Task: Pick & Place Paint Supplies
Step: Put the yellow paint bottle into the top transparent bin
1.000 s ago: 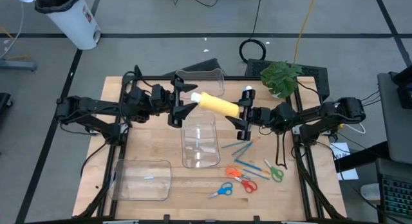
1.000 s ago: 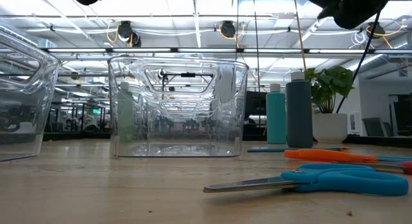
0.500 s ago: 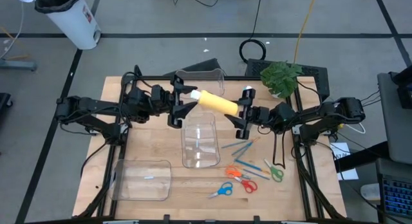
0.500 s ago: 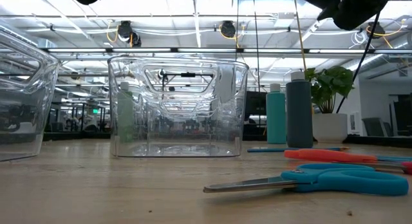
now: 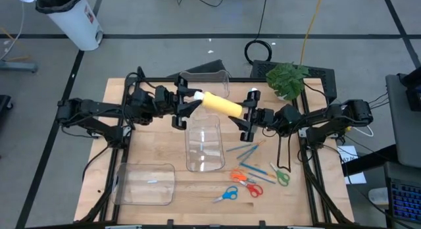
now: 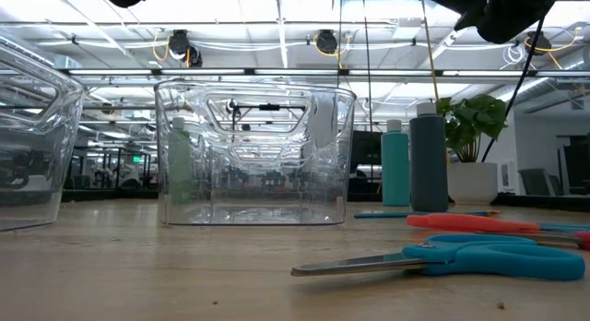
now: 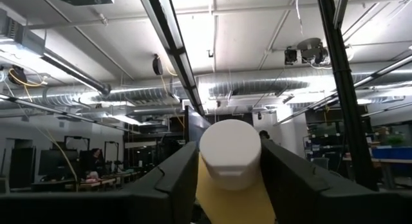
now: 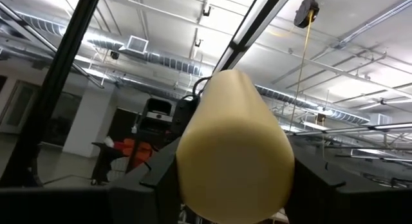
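Yellow and white-capped, the paint bottle (image 5: 220,105) hangs in the air above the far end of the clear bin (image 5: 203,149) at the table's middle, lying roughly level between the two arms. The right gripper (image 5: 247,116) is clamped on its body end, fingers on either side of it in the right wrist view, while the left gripper (image 5: 185,105) has its fingers either side of the cap end; in the left wrist view they sit right against the bottle (image 7: 230,161), but whether they are pressing it firmly yet I cannot tell. It looks like a handover in mid-air. As for progress, the bin appears empty and so do the second clear container (image 5: 205,82) at the far edge and the clear tray (image 5: 146,184) at the near left, so nothing seems placed yet. Left to do: this bottle, the teal bottle (image 6: 395,164) and grey-blue bottle (image 6: 428,160) standing to the bin's right, and the brushes (image 5: 245,152) lying loose on the wood near the scissors (image 5: 225,195)
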You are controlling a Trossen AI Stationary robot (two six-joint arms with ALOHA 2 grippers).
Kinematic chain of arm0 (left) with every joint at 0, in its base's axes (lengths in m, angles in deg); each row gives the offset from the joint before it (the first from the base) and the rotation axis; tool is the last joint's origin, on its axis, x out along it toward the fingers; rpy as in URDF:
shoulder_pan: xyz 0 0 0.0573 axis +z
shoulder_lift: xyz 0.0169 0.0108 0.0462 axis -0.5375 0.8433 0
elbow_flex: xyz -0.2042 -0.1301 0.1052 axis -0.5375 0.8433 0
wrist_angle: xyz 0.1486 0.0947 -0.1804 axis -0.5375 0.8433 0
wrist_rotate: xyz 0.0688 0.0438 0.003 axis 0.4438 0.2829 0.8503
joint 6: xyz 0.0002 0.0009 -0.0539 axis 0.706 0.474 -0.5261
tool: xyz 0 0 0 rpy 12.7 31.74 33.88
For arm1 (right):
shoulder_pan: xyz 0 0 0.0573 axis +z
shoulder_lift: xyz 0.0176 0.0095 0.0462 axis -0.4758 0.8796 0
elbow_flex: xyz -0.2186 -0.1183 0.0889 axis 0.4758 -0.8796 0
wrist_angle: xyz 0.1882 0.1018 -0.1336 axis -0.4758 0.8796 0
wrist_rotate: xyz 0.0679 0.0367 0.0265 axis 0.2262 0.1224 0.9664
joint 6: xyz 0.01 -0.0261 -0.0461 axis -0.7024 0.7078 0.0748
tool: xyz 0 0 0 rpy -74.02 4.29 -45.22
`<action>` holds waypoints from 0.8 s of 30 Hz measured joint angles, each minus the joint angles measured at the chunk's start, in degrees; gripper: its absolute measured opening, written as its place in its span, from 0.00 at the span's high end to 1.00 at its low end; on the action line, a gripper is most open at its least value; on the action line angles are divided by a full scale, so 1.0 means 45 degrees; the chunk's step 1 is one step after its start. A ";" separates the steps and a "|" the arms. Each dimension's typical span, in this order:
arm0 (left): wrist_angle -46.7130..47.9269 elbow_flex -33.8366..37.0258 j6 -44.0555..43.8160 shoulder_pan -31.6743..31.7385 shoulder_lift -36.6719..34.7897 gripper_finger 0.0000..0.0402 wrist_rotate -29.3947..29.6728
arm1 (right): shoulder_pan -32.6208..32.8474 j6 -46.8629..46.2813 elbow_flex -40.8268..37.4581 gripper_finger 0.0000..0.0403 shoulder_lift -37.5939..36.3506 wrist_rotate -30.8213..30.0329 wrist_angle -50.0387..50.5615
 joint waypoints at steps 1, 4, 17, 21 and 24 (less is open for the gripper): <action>0.0001 0.0000 -0.0025 0.0011 0.0000 0.62 -0.0017 | -0.0001 0.0008 0.0000 0.53 0.0000 -0.0003 0.0009; -0.0004 -0.0001 -0.0036 0.0005 -0.0005 0.69 -0.0125 | -0.0006 0.0042 0.0000 0.53 -0.0018 0.0117 0.0102; 0.1994 -0.1774 -0.0275 0.0056 0.0622 0.69 -0.0458 | -0.0460 -0.2203 0.0015 0.52 -0.0128 -0.0606 0.1657; 0.3434 -0.1730 0.0423 0.0134 0.0362 0.70 -0.0635 | -0.0466 -0.3293 -0.0038 0.23 -0.0581 -0.1553 0.5001; 0.4344 -0.1725 0.0920 0.0133 -0.0294 0.70 -0.0305 | -0.0583 -0.4028 -0.0006 0.06 -0.1387 -0.1668 0.6897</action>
